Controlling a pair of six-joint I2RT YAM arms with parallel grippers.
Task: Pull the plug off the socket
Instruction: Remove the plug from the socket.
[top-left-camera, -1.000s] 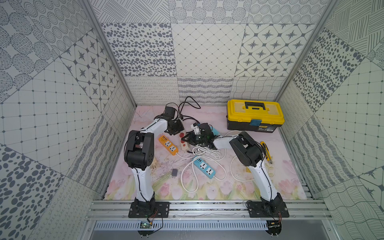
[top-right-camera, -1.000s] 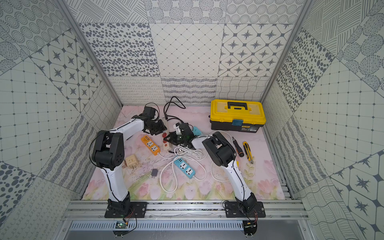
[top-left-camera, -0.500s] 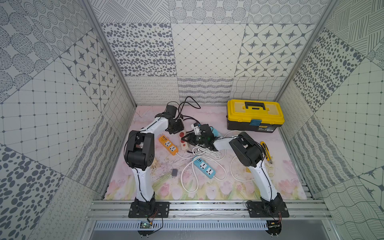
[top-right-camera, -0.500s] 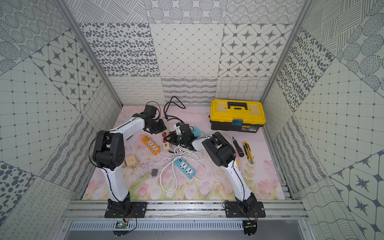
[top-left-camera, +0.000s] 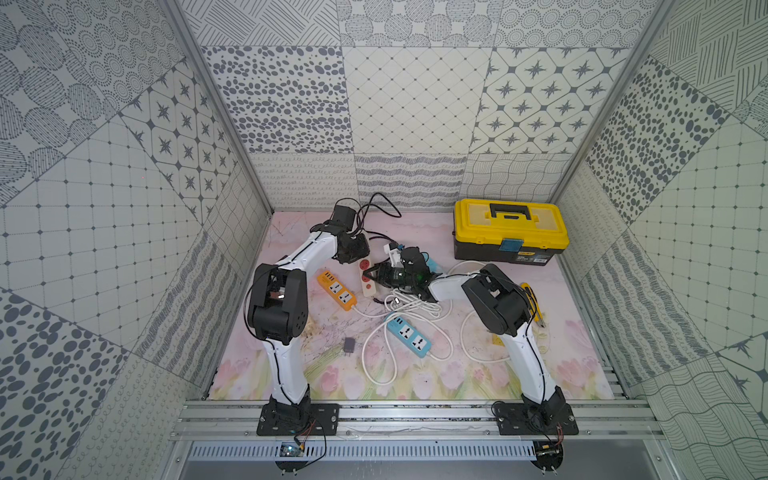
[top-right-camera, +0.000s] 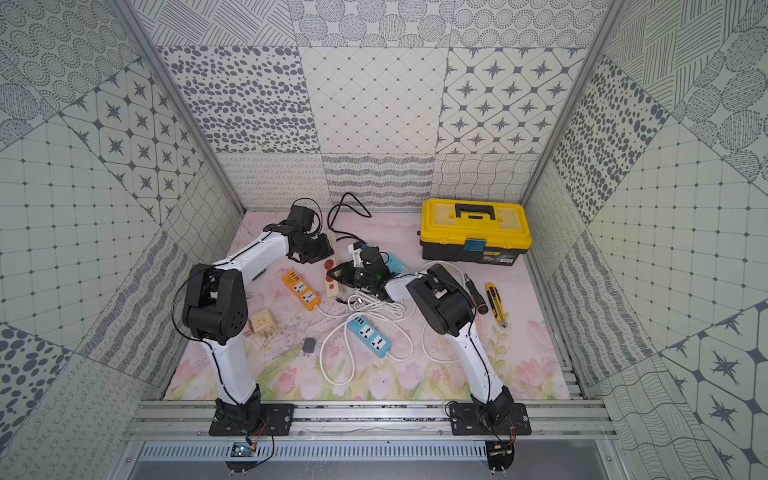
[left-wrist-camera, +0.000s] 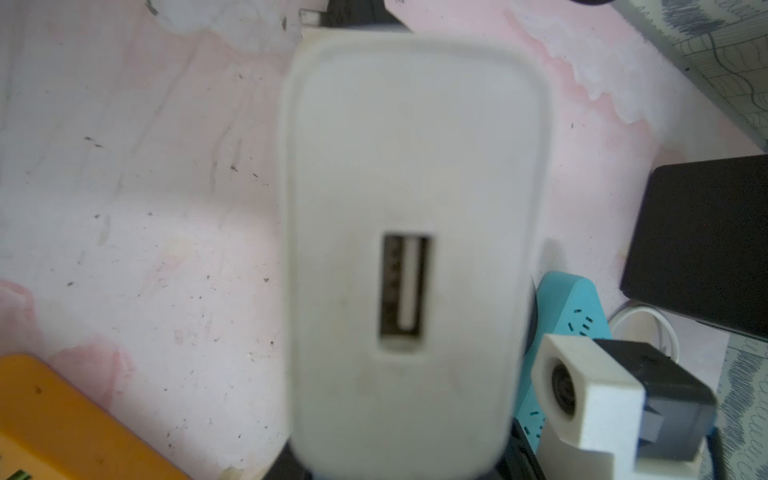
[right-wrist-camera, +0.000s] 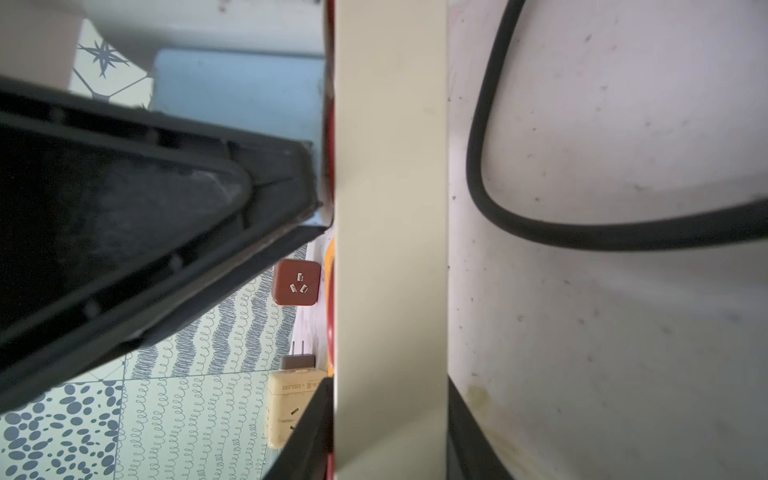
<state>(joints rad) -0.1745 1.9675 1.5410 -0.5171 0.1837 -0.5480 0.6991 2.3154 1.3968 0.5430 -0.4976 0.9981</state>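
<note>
Plug (left-wrist-camera: 407, 249), a white USB charger, sits over the far end of the cream socket strip (right-wrist-camera: 390, 249), clasped by the left gripper (top-left-camera: 355, 253); whether its pins are seated is hidden. Right gripper (top-left-camera: 372, 273) is clamped on the strip's near half.

Blurred white plug (left-wrist-camera: 409, 249), partly cropped
</note>
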